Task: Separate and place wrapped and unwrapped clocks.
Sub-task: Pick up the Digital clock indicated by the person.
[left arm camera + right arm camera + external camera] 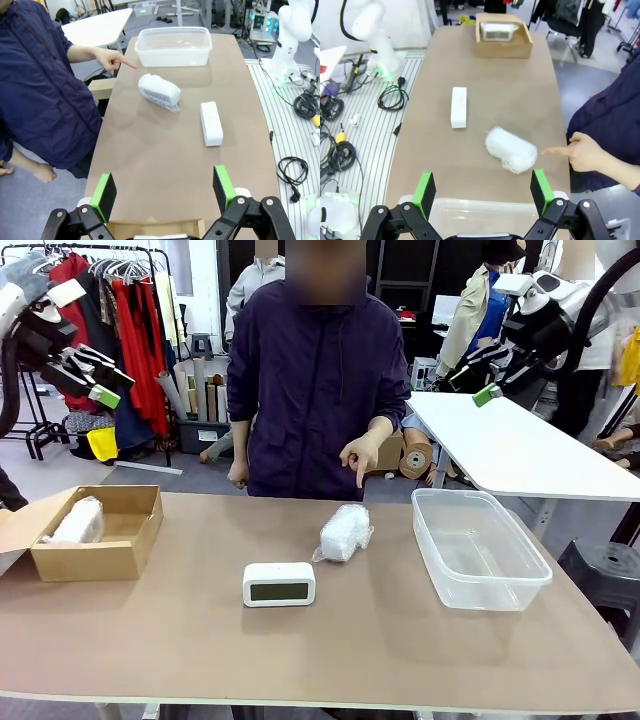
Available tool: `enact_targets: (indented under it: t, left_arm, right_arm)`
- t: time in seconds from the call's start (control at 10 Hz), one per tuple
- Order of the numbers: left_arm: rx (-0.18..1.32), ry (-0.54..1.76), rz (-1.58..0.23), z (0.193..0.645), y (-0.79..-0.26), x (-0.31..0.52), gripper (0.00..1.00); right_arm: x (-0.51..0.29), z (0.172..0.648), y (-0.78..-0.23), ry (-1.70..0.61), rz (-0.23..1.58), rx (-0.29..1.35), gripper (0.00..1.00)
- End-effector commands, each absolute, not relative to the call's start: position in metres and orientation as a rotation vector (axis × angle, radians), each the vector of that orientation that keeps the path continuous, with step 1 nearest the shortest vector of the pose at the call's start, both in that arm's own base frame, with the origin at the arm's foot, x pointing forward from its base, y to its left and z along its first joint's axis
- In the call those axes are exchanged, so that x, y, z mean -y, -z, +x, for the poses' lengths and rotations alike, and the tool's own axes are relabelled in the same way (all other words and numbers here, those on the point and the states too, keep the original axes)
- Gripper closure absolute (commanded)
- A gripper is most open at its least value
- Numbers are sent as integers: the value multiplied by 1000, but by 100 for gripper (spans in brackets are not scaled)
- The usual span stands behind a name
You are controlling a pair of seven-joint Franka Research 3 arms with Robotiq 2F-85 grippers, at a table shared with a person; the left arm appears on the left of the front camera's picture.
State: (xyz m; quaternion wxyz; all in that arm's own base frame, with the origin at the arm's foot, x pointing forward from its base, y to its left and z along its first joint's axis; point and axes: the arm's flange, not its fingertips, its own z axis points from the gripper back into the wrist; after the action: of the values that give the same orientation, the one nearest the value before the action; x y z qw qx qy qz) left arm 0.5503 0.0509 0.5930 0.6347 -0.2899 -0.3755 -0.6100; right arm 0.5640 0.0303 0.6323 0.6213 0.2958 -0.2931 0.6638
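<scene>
While both arms hang clear of the work surface, the brown table (400,660) is read as a dial in the front view: twelve o'clock at the person's edge, six o'clock at the robot's edge.

1. Person (320,380), dark purple jacket, stands at twelve o'clock. One hand (362,453) reaches over the far edge with its index finger pointing down. It is near the loose bundle but apart from it.

2. Clear plastic container (490,602) sits at three o'clock, long side running twelve to six. Nothing is visible inside it.

3. Cardboard box (95,560) sits at nine o'clock with its flap open toward the table edge.

4. Left gripper (164,186) hangs in the air at ten o'clock, over the box. The jaws are spread wide and nothing lies between the green pads.

5. Right gripper (482,187) hangs in the air at two o'clock, over the container. Its jaws are likewise spread wide and it holds nothing.

6. First wrapped bundle (78,522) lies inside the cardboard box, against its nine o'clock wall.

7. Second wrapped bundle (346,532) lies on the bare table just twelve o'clock of centre. It is well apart from both the box and the container.

8. Unwrapped clock (279,584) stands upright near the centre, at about seven o'clock from the second bundle and not touching it. The dark display faces six o'clock.
</scene>
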Motion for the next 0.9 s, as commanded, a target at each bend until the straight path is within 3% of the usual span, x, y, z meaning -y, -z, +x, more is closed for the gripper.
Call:
enact_targets:
  t: [0.0,0.4,0.7,0.8]
  left_arm:
    - [860,1408,-658,547,-594,-52,0]
    - [858,1394,-663,550,-593,-51,0]
    - [541,1408,-628,566,-583,35,0]
    - [499,1381,-488,572,-574,62,0]
  right_arm:
    - [-40,567,-635,-1501,656,653,0]
    - [-40,567,-635,-1501,656,653,0]
    - [-40,567,-635,-1501,656,653,0]
    - [-40,567,-635,-1501,656,653,0]
